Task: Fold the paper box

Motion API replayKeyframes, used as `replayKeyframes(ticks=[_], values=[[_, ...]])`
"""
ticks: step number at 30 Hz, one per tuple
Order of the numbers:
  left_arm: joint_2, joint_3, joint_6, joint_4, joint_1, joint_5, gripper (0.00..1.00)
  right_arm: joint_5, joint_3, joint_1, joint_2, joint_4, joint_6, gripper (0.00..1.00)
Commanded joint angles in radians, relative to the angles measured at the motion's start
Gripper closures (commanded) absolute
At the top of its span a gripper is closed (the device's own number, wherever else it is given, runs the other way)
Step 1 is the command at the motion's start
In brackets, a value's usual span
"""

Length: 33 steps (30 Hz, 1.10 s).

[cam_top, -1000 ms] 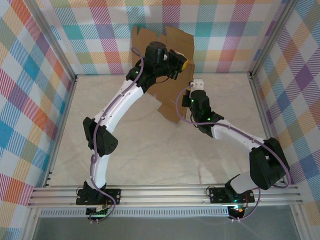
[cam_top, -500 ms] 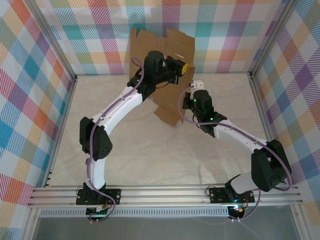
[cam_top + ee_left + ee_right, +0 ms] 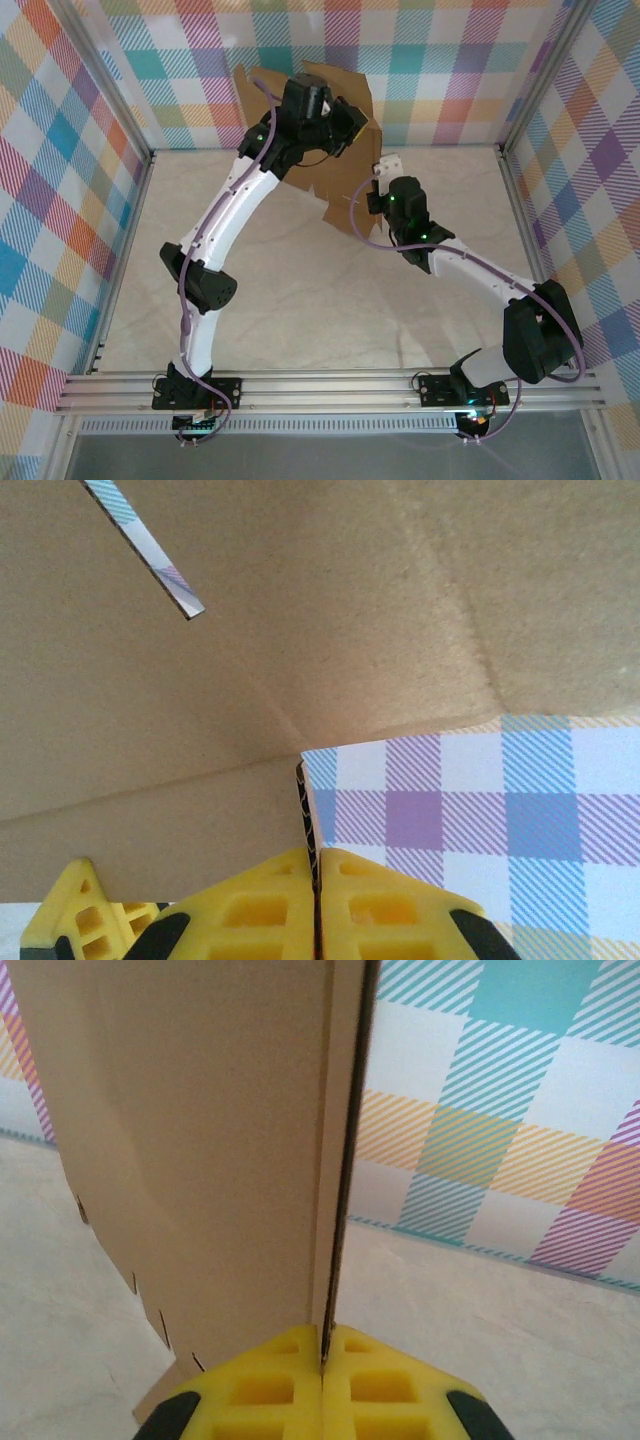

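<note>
Whole paper box [image 3: 338,200] shifts left since earlier, now upright over far end of tabletop [image 3: 300,300]; left hand [image 3: 315,875] clamps edge higher above tabletop, right hand [image 3: 322,1355] clamps lower edge, guessing that's for bending crease.

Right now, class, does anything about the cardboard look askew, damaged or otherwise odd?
The cardboard sheet is not lying flat. The left pincer and the right pincer each pinch one edge, holding it up on a tilt. No tears show.
</note>
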Motion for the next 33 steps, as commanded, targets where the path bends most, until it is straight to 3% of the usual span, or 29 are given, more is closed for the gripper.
replayKeyframes(ticks=[1, 6, 9, 12, 16, 18, 22, 27, 30, 33], values=[[-0.015, -0.081, 0.005, 0.017, -0.023, 0.082, 0.92, -0.009, 0.025, 0.003, 0.0, 0.011, -0.003, 1.0], [-0.162, -0.507, -0.235, 0.502, -0.038, 0.085, 0.95, -0.08, 0.013, -0.017, -0.026, 0.007, 0.172, 1.0], [-0.196, -0.68, -0.398, 0.764, -0.059, 0.086, 0.96, -0.113, 0.011, -0.022, -0.03, 0.006, 0.219, 1.0], [-0.21, -0.779, -0.503, 0.912, -0.088, 0.048, 0.97, -0.134, 0.013, -0.024, -0.028, 0.008, 0.238, 1.0], [-0.192, -0.788, -0.568, 0.949, -0.118, 0.036, 0.98, -0.141, 0.016, -0.024, -0.029, 0.006, 0.243, 1.0], [-0.189, -0.771, -0.547, 0.915, -0.121, 0.033, 0.98, -0.141, 0.018, -0.024, -0.033, 0.003, 0.235, 1.0], [-0.244, -0.733, -0.339, 0.716, -0.121, -0.064, 0.97, -0.135, 0.014, -0.024, -0.04, -0.004, 0.205, 1.0], [-0.2, -0.435, -0.033, 0.219, -0.121, -0.145, 0.95, -0.104, 0.011, -0.024, -0.03, 0.0, 0.105, 1.0], [-0.142, -0.279, 0.067, 0.042, -0.12, -0.165, 0.95, -0.066, 0.009, -0.024, -0.026, 0.006, 0.043, 1.0], [-0.1, -0.204, 0.087, -0.016, -0.113, -0.126, 0.94, -0.056, 0.012, -0.025, -0.028, 0.008, 0.017, 1.0]])
